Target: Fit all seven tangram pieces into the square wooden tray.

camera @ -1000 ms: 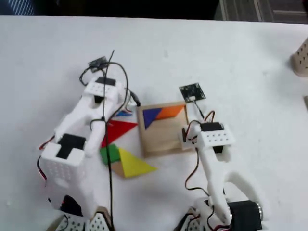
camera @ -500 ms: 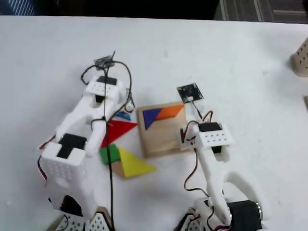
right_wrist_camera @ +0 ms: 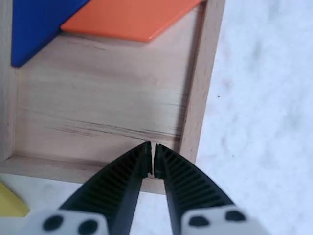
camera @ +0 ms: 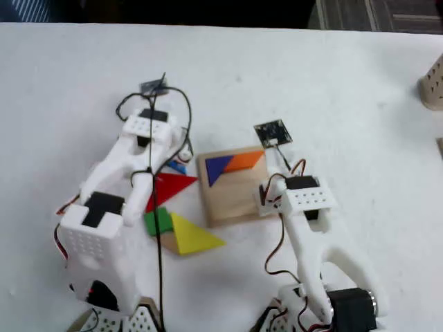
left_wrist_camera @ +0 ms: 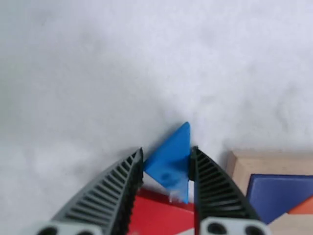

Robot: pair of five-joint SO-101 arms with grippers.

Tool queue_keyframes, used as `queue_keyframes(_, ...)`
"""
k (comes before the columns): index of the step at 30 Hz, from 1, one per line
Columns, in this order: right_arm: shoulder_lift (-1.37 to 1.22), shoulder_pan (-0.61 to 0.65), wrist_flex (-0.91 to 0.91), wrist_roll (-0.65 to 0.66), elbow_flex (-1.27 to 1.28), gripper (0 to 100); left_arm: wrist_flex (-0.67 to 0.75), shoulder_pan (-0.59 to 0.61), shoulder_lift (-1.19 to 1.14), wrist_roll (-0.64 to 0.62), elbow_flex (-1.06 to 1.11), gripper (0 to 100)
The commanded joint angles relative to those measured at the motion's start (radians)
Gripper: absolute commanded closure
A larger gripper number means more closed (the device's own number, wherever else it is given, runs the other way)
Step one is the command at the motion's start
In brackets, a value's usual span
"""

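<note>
Jaws pinching small blue triangle (left_wrist_camera: 172,155) in left gripper (left_wrist_camera: 166,153), right gripper (right_wrist_camera: 151,147) closed over wooden tray (right_wrist_camera: 196,93) rim, white table (camera: 332,83) underneath

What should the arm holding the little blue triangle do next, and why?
Probably lift the blue triangle a little, ready to carry it to the tray. The left gripper is shut on its two sides, yet the triangle lies outside the tray, next to the red piece. The tray has plenty of bare wood free.

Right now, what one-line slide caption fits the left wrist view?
Left hand holding a small blue triangle near the red triangle and wooden tray.
</note>
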State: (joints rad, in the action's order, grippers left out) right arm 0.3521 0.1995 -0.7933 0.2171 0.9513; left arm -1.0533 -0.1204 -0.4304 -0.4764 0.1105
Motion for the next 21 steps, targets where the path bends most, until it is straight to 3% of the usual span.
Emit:
queue_keyframes(1,0.038,0.004,0.019,0.009,-0.008,98.1,-0.014,-0.005,0.008,0.068,-0.048,85)
queue_keyframes(5,0.039,0.002,0.019,0.009,-0.008,98.1,-0.040,0.012,0.074,0.141,-0.037,85)
queue_keyframes(12,0.039,0.002,0.019,0.009,-0.009,98.1,0.021,0.025,0.159,0.152,0.063,85)
queue_keyframes(21,0.039,0.002,0.019,0.009,-0.009,98.1,-0.006,0.041,0.216,0.203,0.072,85)
